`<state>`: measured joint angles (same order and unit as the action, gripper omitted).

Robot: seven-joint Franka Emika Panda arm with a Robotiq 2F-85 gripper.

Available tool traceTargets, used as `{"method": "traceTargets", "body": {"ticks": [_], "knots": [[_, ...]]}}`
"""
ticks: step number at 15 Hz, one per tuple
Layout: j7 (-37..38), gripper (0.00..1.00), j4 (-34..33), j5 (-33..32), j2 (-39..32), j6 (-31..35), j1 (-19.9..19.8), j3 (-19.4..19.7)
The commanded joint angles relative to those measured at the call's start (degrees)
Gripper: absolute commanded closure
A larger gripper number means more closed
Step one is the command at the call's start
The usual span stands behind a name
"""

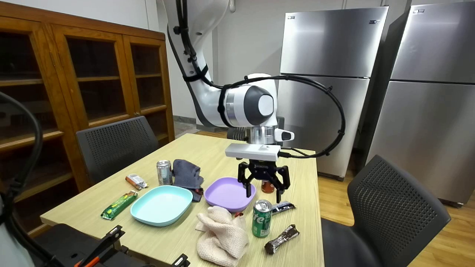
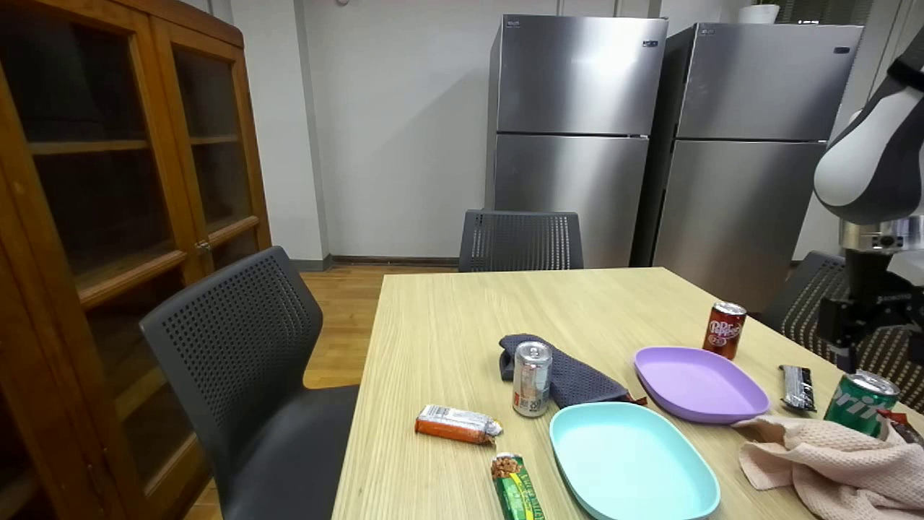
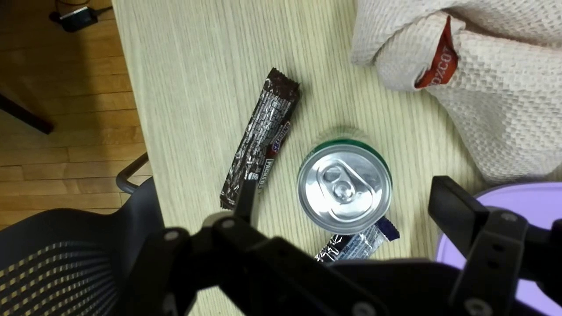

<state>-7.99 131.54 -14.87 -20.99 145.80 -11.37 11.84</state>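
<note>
While its two fingers (image 3: 456, 215) stand spread wide with nothing held between them, the gripper (image 1: 264, 195) hangs over the green can (image 3: 344, 188). The can stands upright on the table (image 2: 447, 325), and in the wrist view it shows between the fingers, with a gap on either side.

Near the can, but apart from it, lies the Snickers bar (image 3: 259, 140), toward the table's edge. On another side lies the silver bar (image 1: 284, 207), partly hidden by the can in the wrist view; I cannot tell whether the two touch.

A little farther out sits the beige cloth (image 3: 509, 101), crumpled, its red tag (image 3: 441, 61) showing, with one part of it reaching the purple plate (image 1: 226, 191). Past that plate, close to its edge, the red can (image 2: 724, 331) stands upright.

Farther across are the teal plate (image 1: 161, 204) and the grey cloth (image 1: 187, 173), bunched beside the silver can (image 2: 532, 379), which also stands upright. Next to the teal plate lies the green bar (image 1: 118, 205); the orange bar (image 2: 455, 425) lies near the silver can.

Off the table, dark chairs (image 1: 397, 200) stand around it. Beyond them, a glass-fronted cabinet (image 1: 120, 74) runs along one side, and two steel fridges (image 1: 330, 44) stand side by side in both exterior views.
</note>
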Motion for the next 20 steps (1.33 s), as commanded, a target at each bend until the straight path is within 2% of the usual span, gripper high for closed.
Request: {"method": "traceTargets", "body": {"ticks": [1,14,17,18,20], "knots": [[-2.43,0.00,-0.72,0.94,-1.19,0.49,-0.73,-0.72],[-9.55,0.00,-1.36,2.52,-5.08,5.03,-2.99,-1.97],[-9.94,0.00,-1.92,2.62,-5.81,5.06,-3.31,-2.08],[-7.49,0.00,-0.82,1.43,-5.10,4.67,-1.89,-0.94],[-7.63,0.00,-1.10,1.45,-5.45,4.68,-2.02,-0.98]]}}
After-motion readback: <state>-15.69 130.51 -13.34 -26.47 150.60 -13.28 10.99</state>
